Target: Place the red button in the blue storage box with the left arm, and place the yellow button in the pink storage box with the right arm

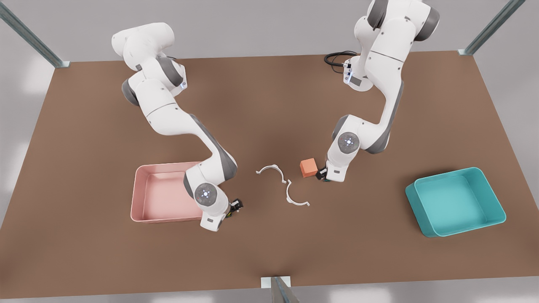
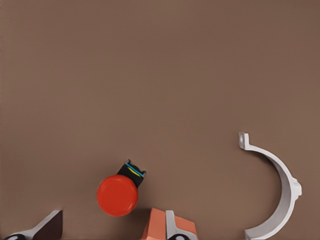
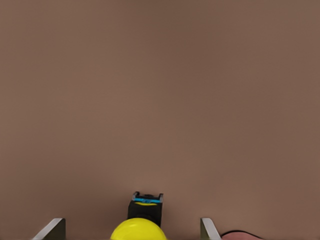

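A brown table (image 1: 84,139) spans the front view, with wide bare surface along its upper and lower edges. At centre left sits the pink storage box (image 1: 145,198), a pale shallow tray with nothing visible inside, though an arm covers its right side. Just right of it the right gripper (image 1: 235,207) hangs low over the table; in the right wrist view its fingers (image 3: 52,227) stand apart on either side of the yellow button (image 3: 138,231), a round yellow cap on a small dark base. Two white curved clips (image 1: 273,170) lie in the middle. Right of them an orange cube (image 1: 308,167) sits beside the left gripper (image 1: 323,174), fingers apart, with the red button (image 2: 117,195) lying between them unclamped. At far right the blue storage box (image 1: 425,219) stands empty.
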Robot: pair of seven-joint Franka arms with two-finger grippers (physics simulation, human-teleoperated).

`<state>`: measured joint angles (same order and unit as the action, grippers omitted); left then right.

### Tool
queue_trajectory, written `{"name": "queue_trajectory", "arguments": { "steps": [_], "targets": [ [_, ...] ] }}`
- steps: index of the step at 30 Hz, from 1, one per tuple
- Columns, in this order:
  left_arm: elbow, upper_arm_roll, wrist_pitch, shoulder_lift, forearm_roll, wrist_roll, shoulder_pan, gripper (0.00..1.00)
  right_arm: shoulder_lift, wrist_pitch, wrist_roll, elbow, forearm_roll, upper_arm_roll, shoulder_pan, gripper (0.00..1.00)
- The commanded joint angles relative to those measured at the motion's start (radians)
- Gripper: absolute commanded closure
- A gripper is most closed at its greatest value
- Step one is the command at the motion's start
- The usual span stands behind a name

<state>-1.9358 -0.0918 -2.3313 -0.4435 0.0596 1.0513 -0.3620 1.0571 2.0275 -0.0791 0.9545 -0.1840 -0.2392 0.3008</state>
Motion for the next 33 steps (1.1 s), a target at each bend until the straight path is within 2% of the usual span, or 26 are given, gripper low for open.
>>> {"name": "queue_trajectory", "arguments": {
  "steps": [1,11,12,15,17,20,25,28,30,33],
  "targets": [
    [-0.012,0.000,-0.049,0.000,0.009,0.340,0.000,0.00,0.000,-0.004,0.027,0.004,0.005,0.000,-0.006,0.00],
    [-0.015,0.001,-0.091,-0.086,0.009,0.342,0.000,0.02,0.044,0.036,0.001,0.024,-0.003,0.005,0.003,0.00],
    [-0.015,0.001,-0.091,-0.089,0.009,0.345,0.000,0.04,0.046,0.048,-0.001,0.024,-0.002,0.006,0.003,0.00],
    [-0.015,0.001,-0.092,-0.093,0.011,0.358,0.000,0.23,0.052,0.072,0.001,0.029,-0.003,0.023,0.004,0.00],
    [-0.015,0.001,-0.092,-0.096,0.011,0.358,0.000,0.25,0.055,0.074,-0.002,0.030,-0.003,0.023,0.004,0.01],
    [-0.014,0.001,-0.092,-0.098,0.011,0.358,0.000,0.25,0.055,0.077,-0.004,0.033,-0.002,0.021,0.004,0.22],
    [-0.008,0.003,-0.092,-0.095,0.020,0.352,0.002,0.36,0.054,0.076,-0.008,0.036,-0.002,0.021,0.004,0.30],
    [-0.006,0.004,-0.091,-0.090,0.031,0.351,0.003,0.37,0.054,0.074,-0.005,0.036,-0.002,0.020,0.004,0.49],
    [-0.006,0.010,-0.085,-0.067,0.031,0.348,0.005,0.40,0.054,0.074,-0.005,0.036,-0.002,0.020,0.004,0.49],
    [0.003,0.021,-0.079,-0.038,0.031,0.342,0.006,0.57,0.050,0.072,-0.010,0.036,0.000,0.017,0.004,0.49]
  ]
}}
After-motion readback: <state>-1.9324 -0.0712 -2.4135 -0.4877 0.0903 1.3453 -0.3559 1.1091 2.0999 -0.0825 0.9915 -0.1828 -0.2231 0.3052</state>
